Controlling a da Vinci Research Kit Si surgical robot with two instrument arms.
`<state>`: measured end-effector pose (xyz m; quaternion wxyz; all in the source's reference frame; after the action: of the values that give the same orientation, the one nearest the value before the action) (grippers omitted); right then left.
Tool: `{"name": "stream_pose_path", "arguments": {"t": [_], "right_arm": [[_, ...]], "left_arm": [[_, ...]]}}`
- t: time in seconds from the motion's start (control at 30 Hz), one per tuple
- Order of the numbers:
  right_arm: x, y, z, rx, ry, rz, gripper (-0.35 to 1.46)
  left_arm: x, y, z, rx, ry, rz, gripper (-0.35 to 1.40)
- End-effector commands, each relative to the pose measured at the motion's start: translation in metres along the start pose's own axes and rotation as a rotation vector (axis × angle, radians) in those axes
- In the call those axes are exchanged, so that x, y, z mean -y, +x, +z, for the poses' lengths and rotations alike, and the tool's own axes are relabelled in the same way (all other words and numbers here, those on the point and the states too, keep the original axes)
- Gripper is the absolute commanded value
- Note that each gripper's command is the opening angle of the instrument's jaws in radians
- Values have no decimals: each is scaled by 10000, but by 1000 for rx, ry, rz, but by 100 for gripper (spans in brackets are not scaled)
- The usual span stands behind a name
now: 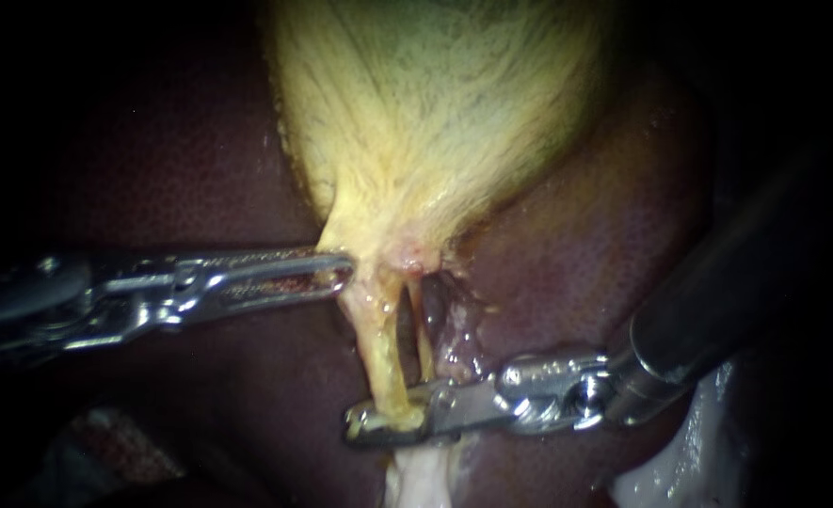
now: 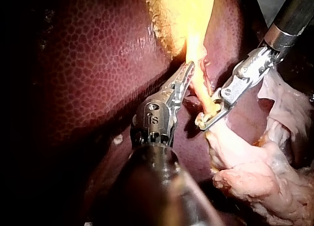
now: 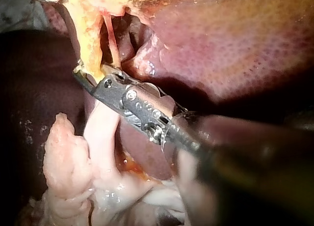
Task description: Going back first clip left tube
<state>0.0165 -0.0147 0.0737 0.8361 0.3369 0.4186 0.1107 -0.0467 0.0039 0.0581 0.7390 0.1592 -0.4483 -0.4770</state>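
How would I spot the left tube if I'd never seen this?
Find the big yellow gallbladder. Under its narrow end, two tubes hang down across the dark liver. The left tube is the thick, yellow one; the right tube is much thinner.

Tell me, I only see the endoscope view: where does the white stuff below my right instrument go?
Observer: Right wrist view: it widens into a big lumpy pale tissue mass beside the right instrument.
Operator: Is it joined to the left tube?
Observer: Looks so; the left tube runs past the instrument's tip and carries on, pale, into the mass.
Operator: Does my left instrument touch the mass?
Observer: No; left wrist view shows the left instrument apart from it, against the gallbladder.
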Motion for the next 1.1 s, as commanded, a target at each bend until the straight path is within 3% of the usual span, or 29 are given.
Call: {"name": "stream_pose_path", "arguments": {"t": [0.03, 0.27, 0.4, 0.5, 0.7, 0.87, 1.1], "right_arm": [[0, 0, 1, 0, 0, 2, -35], [-1, -1, 1, 0, 0, 8, -35], [-3, 0, 1, -30, -19, 13, 14], [-6, 3, 2, -53, -41, -73, 44], [-11, 9, -3, -73, -75, -165, 56], [-16, 16, -13, -89, -163, -219, 60], [-19, 22, -33, -93, -194, -253, 60]], "left_arm": [[0, 0, 0, 0, 0, 0, -8], [0, 1, 0, 0, -1, 0, -8], [0, 1, 0, 0, -1, 0, -8], [0, 1, 0, 0, -1, 0, -8], [0, 1, -1, 0, -1, 0, -8], [1, 1, -2, 0, -1, 0, -8], [1, 1, -2, 0, 0, 0, -8]]}}
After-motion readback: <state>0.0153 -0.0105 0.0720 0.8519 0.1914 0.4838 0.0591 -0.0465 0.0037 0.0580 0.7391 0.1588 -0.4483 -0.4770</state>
